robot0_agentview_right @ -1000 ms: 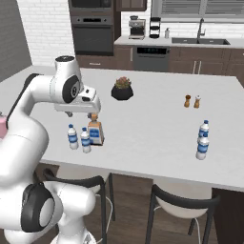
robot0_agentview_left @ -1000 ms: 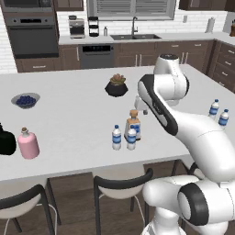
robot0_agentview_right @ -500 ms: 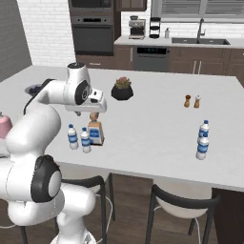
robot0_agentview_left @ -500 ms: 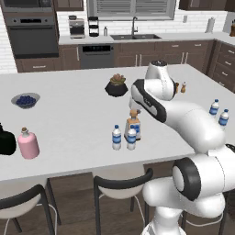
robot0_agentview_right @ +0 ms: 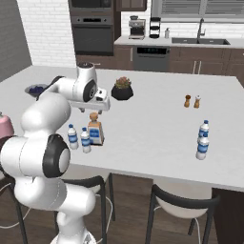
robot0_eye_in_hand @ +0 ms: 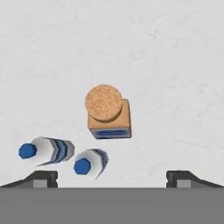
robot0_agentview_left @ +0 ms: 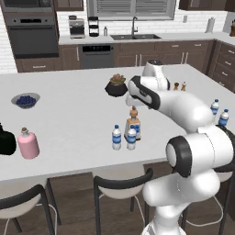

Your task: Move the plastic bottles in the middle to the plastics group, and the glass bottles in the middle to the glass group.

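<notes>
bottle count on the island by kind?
Water bottles: 4 (two mid, two right)
Corked bottle: 1
Pink flask: 1
Black bottle: 1
Total: 7

Over the last second the arm shifted its tool [robot0_agentview_right: 102,106] only slightly, keeping it above the corked glass bottle [robot0_agentview_right: 95,129], its fingers [robot0_eye_in_hand: 41,177] spread wide, while nothing on the surface [robot0_agentview_left: 69,114] shifted.
</notes>
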